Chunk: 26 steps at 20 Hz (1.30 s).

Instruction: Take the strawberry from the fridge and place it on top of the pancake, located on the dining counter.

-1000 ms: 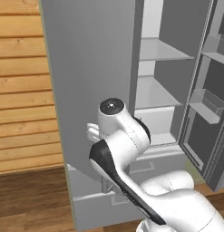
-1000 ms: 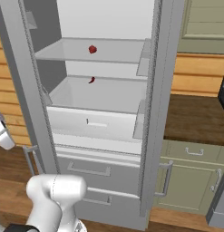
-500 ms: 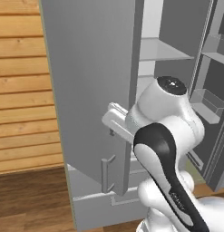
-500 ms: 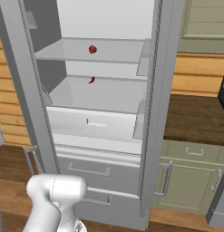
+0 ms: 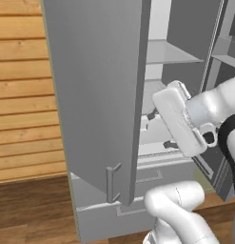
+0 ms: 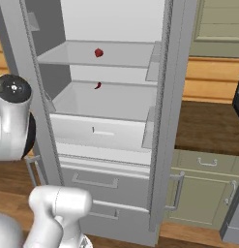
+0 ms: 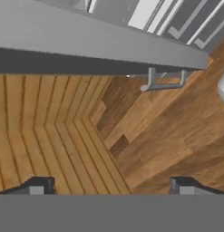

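The fridge (image 6: 162,121) stands with its doors open and its white shelves bare to the right base view. A small red strawberry (image 6: 98,52) lies on the upper shelf, towards the back. My gripper (image 5: 159,129) hangs open and holds nothing, just right of the open left door (image 5: 95,95), in front of the white bin below that shelf. Through the hand view, the gripper (image 7: 111,186) points down at the door's edge, its bar handle (image 7: 165,79) and the wooden floor. The pancake and the dining counter are out of view.
A smaller red thing (image 6: 97,85) sits at the back of the lower shelf. Two grey drawers (image 6: 94,181) close the fridge's bottom. Pale green cabinets (image 6: 203,193) stand to the right. A wood-plank wall (image 5: 24,90) runs behind the left door.
My arm has swung right, from in front of the left door's face to the fridge opening. The gripper has stayed open. The strawberry has not moved.
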Available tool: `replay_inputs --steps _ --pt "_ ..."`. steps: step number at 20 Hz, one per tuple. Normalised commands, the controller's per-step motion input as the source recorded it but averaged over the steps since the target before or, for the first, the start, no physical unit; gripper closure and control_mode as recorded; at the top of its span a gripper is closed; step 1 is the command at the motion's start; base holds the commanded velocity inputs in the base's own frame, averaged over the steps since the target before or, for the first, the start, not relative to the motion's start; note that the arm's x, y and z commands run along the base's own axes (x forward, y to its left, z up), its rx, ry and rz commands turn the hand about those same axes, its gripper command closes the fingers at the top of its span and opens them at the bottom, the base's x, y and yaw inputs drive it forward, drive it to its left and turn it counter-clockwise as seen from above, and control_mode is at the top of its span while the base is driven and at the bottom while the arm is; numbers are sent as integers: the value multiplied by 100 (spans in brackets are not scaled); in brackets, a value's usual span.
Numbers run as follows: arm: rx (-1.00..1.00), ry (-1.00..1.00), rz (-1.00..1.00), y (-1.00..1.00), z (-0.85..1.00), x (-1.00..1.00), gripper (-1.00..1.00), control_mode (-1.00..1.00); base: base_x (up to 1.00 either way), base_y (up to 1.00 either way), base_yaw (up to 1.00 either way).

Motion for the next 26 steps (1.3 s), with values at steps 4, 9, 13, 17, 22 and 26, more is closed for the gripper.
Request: replay_inputs --steps 4,9,13,17,22,26 --pt "37 0 1 -60 45 0 -100 -100 0 0 0" --pt "33 2 0 -47 26 28 -100 -100 0 0 0" --pt "16 2 0 -34 0 72 -100 -100 0 0 0" --pt "3 7 0 -9 -13 91 -100 -100 0 0 0" --pt "0 7 3 0 -18 94 -100 -100 0 0 0" --pt "0 1 11 6 -20 82 -100 -100 0 0 0"
